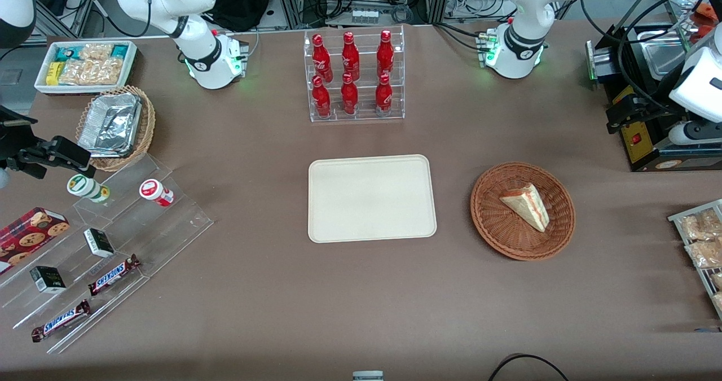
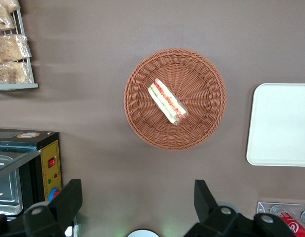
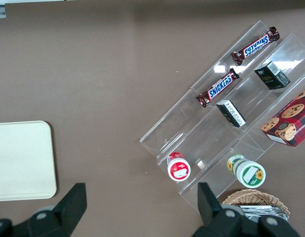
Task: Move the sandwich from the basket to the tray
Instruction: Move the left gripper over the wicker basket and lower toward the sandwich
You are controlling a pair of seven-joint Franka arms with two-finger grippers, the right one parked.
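The table (image 1: 237,313) is a wide brown sheet; on it the cream tray (image 1: 372,198) lies bare, nearer the front camera than the clear rack (image 1: 356,76) of red bottles (image 1: 350,56); the basket (image 1: 484,211) sits beside the tray, toward my working end, apart from it; the sandwich (image 1: 525,205) lies in the basket, its red and green layers showing along the cut edge in my wrist view; my jaws (image 2: 137,197) hang high above the table, spread wide and holding nothing, off the basket's rim and well clear of the sandwich, which shows between my two fingers (image 2: 68,200) and beyond their tips; a black oven (image 1: 648,121) stands at my end; stepped clear shelves (image 1: 135,228) with Snickers bars (image 1: 113,274) lie toward the parked arm's end.
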